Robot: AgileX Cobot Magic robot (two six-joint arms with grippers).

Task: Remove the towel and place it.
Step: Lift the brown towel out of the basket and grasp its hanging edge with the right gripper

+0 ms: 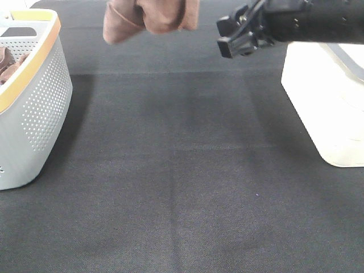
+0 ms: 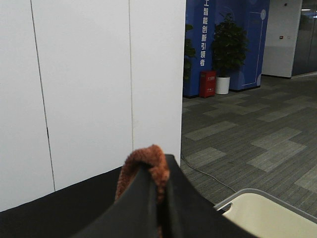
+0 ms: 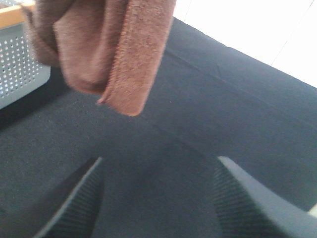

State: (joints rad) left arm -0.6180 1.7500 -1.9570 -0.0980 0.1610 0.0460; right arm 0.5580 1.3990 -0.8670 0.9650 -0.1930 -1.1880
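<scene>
Towel [image 1: 149, 20] hangs in the air to the right of the basket [image 1: 40, 96], clear of the counter [image 1: 182, 187]. The high view crops it at the frame edge, so only the lower bunched folds show. Tag and corners can't be made out.

Left claw [image 2: 162, 186] is outside the high view entirely. Only its own wrist cam shows it, with both dark fingers pinched together on a reddish-brown tuft of towel. The rest of the cloth is hidden behind the fingers. That cam faces away from the basket, onto a white wall [image 2: 89, 89], a blue panel [image 2: 257, 44], a potted plant [image 2: 229, 44] and a corner of a pale bin [image 2: 267, 215].

Right claw [image 1: 230, 37] is just past the towel on the side away from the basket, near it. Contact can't be judged from the high view, and neither can the claw's state. The right wrist cam settles it: fingers [image 3: 74, 198] are spread wide with only counter between them. The towel hangs ahead, a folded edge lowest, with the basket wall blurred behind it.

The basket is cropped in the high view. There's some brown cloth [image 1: 8, 62] inside it, but I can't tell what it is. The pale bin sits on the far side from the basket, partly behind the right arm [image 1: 318, 20].
</scene>
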